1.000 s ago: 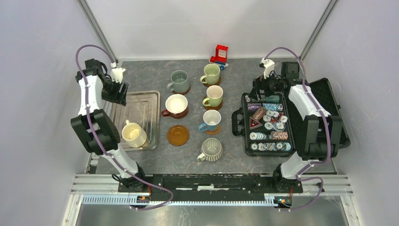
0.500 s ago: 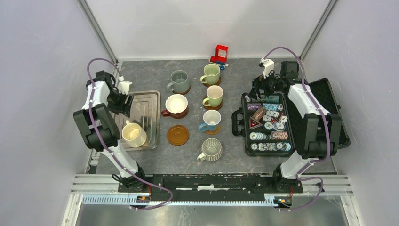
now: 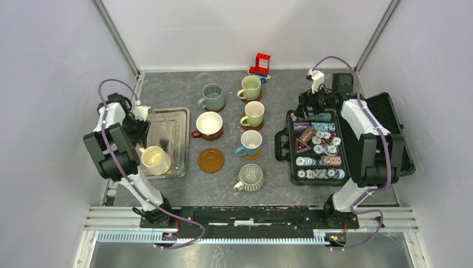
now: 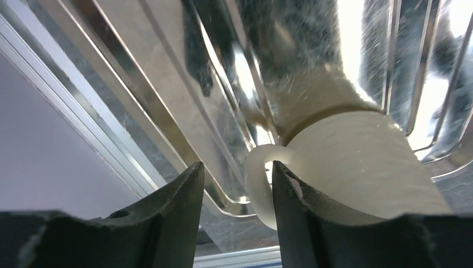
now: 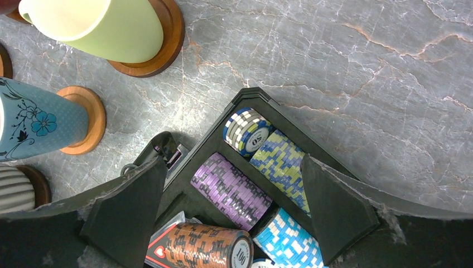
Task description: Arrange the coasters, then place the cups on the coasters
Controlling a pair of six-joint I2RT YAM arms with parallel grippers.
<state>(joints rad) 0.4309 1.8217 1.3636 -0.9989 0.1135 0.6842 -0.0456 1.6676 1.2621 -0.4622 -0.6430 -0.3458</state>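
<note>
On the grey tabletop [image 3: 184, 190] six cups [image 3: 209, 124] are seen seated on coasters [image 5: 167, 33] and one coaster [image 3: 211, 161] lies bare; the cream-yellow cup [image 3: 155, 160] is found on the metal tray [image 3: 170, 120], its handle [image 4: 257, 184] straddled, not yet pinched, by the part-open left claw [image 4: 236, 167]; the right claw [image 5: 232, 162] is spread empty over the chip case [image 3: 290, 151].

**Six mugs seated, one coaster bare**

Grey-green mug [image 3: 212, 96], cream-and-brown mug [image 3: 209, 124], pale green mug [image 3: 250, 87], second pale green mug [image 3: 254, 113], blue-white mug [image 3: 250, 142] and ribbed grey mug [image 3: 250, 177] stand upright on brown coasters [image 5: 174, 30]. The cream-yellow mug [image 3: 155, 160] stands upright at 9 o'clock from the bare coaster [image 3: 211, 160].
</note>
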